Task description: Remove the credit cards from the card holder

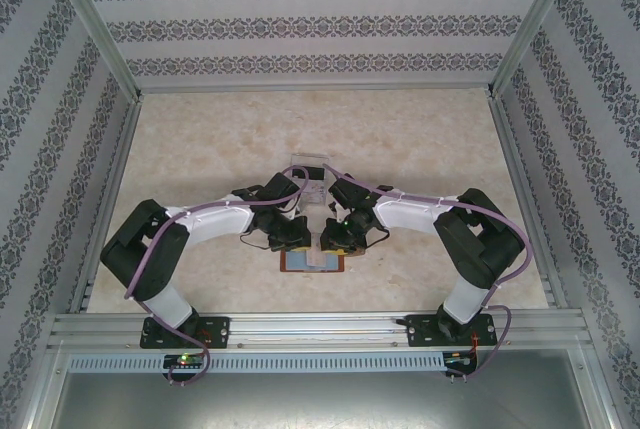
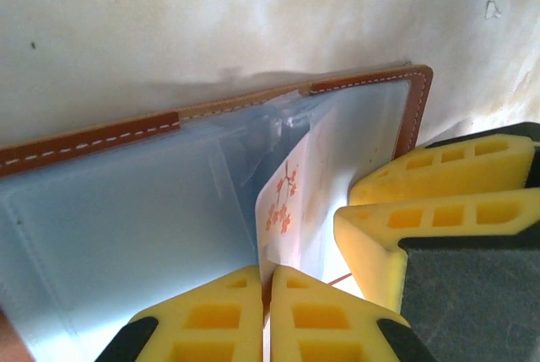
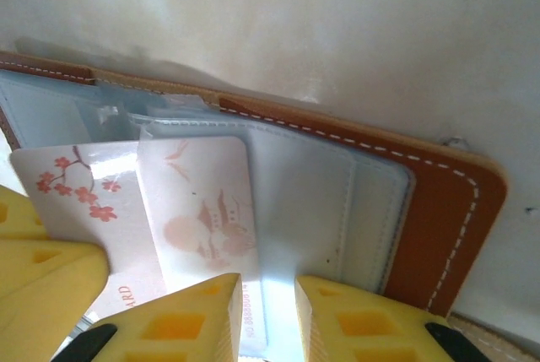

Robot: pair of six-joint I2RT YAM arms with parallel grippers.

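Stitched leather card holder [image 3: 439, 210] — thin, glossy credit cards [image 3: 202, 202].

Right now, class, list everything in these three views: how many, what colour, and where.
table: one, beige marbled.
card holder: one, reddish-brown with grey-blue pockets, open near the middle of it.
credit cards: two, whitish with pinkish prints, overlapping on the inner pockets.
clear box: apparently one, transparent, just beyond the card holder.
walls: three, white with dark patterned bands, around the table.
arms: two, black and white, reaching in from the near edge.
left gripper: one, yellow fingers, shut on a card's edge.
right gripper: one, yellow fingers slightly apart, over the cards.
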